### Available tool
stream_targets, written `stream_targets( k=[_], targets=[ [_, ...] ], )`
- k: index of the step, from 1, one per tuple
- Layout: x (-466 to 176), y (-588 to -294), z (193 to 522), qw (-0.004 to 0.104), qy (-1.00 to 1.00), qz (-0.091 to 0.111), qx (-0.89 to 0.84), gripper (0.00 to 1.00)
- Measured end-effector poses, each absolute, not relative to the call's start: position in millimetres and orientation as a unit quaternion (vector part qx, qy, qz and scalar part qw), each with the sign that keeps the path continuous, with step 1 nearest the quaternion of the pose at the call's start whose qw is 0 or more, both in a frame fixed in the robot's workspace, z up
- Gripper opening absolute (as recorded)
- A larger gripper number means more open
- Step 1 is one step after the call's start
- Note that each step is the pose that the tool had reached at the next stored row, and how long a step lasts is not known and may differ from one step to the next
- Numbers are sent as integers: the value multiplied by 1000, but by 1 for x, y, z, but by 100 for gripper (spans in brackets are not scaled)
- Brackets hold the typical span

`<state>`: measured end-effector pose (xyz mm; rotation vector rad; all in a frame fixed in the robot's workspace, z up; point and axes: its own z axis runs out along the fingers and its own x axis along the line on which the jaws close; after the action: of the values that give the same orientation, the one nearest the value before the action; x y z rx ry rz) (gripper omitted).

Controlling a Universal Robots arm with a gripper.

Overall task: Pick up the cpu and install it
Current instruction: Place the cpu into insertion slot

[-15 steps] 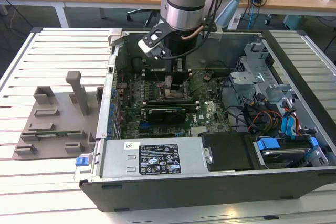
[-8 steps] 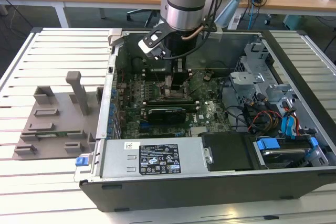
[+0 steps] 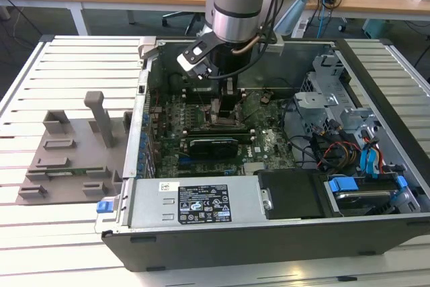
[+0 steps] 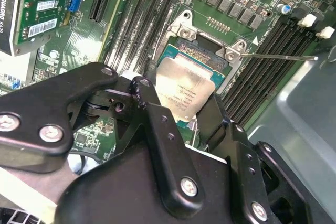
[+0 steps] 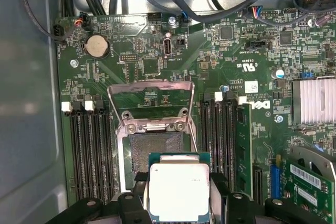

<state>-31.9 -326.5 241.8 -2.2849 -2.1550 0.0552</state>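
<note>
cpu (image 5: 178, 191) is clamped in the gripper (image 5: 178, 203), silver lid up, with one of the fingers (image 4: 157, 124) on each side edge. It's over the socket (image 5: 156, 150), covering the part away from the load plate (image 5: 150, 100), which stands open. Can't tell if the cpu touches the socket or sits just above it.

First wrist view looks straight down. It shows bare socket contacts past the cpu, RAM slots (image 5: 86, 150) on both sides, and a coin cell (image 5: 96, 45) further out on the board (image 5: 220, 56).

Second wrist view is oblique. cpu (image 4: 184, 86) overlaps the metal socket frame with its green substrate edge showing. A thin lever (image 4: 278, 56) sticks out sideways. The black gripper (image 4: 181, 100) linkage is up close.

Exterior view: arm (image 3: 238, 5) drops near-vertical into the open case (image 3: 201, 199). Gripper (image 3: 225, 102) is low over mid-board, beside the long black card (image 3: 213, 144). A grey fixture (image 3: 67, 156) sits on the slatted table (image 3: 40, 247) at the exterior view's left, beside the case.
</note>
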Motion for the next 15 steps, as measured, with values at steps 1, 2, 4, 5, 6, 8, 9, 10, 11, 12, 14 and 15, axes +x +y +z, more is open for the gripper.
stream_targets(
  k=[1, 2, 4, 5, 6, 8, 9, 10, 11, 12, 14, 15],
  targets=[
    [-32, -326, 241, 0, -686, 18, -727, 55],
    [-32, -326, 241, 0, -686, 18, -727, 55],
    [-32, -326, 240, 0, -686, 18, -727, 55],
    [-32, -326, 239, 0, -686, 18, -727, 55],
    [-32, -326, 239, 0, -686, 18, -727, 55],
    [-32, -326, 238, 0, -686, 18, -727, 55],
    [-32, -326, 237, 0, -686, 18, -727, 55],
    [-32, -326, 237, 0, -686, 18, -727, 55],
    [-32, -326, 235, 0, -686, 18, -727, 55],
    [-32, -326, 234, 0, -686, 18, -727, 55],
    [-32, -326, 231, 0, -686, 18, -727, 55],
    [-32, -326, 229, 0, -686, 18, -727, 55]
  ],
)
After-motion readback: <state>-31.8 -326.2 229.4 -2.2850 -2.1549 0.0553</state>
